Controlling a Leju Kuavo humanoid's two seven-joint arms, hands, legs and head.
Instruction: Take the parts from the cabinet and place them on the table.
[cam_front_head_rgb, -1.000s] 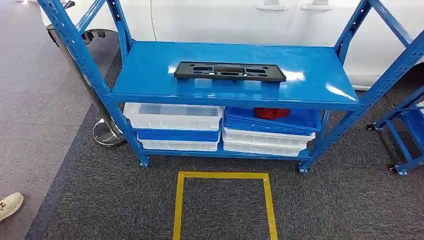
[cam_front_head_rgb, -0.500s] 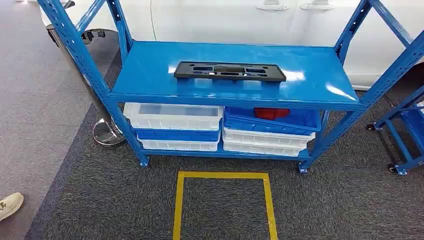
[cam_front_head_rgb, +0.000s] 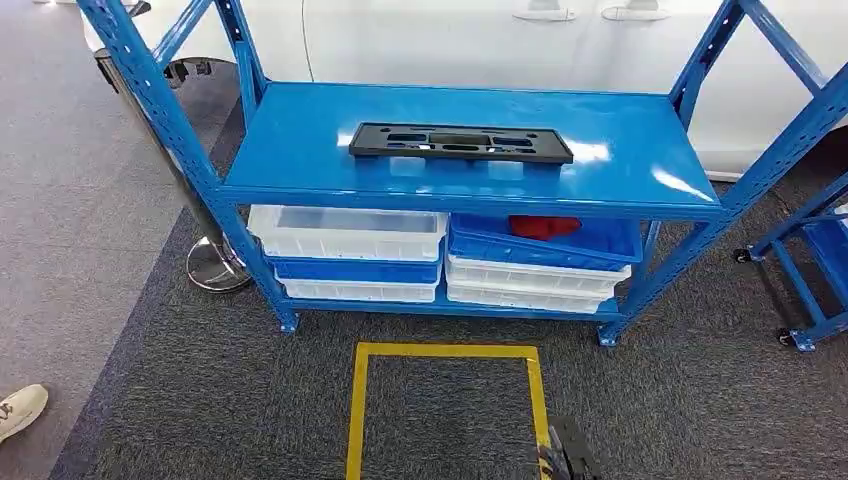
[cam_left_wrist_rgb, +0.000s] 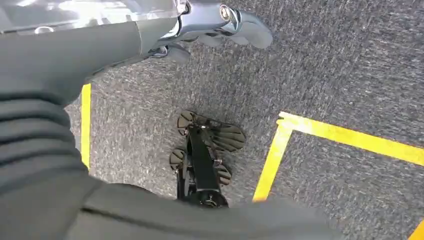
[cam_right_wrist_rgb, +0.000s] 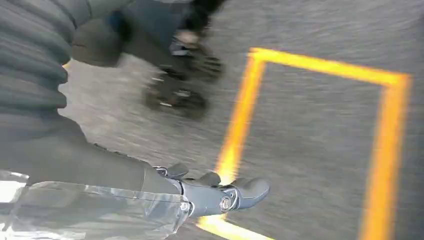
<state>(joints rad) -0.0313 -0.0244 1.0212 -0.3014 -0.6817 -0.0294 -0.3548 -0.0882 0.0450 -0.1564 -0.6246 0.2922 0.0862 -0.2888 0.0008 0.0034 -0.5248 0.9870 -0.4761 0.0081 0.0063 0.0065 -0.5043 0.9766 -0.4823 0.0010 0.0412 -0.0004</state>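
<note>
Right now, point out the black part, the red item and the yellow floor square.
black part (cam_front_head_rgb: 460, 142), head view, middle of its top face
red item (cam_front_head_rgb: 543, 226), head view, its visible top
yellow square (cam_front_head_rgb: 445, 350), head view, far tape edge

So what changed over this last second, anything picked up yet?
The right hand has come up into the head view's bottom edge, holding nothing. The black part lies untouched on the blue rack's top shelf, and the bins below are unmoved.

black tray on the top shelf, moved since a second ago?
No. The black tray sits at the same spot on the top shelf, equally far from the shelf's front edge and the blue posts.
</note>
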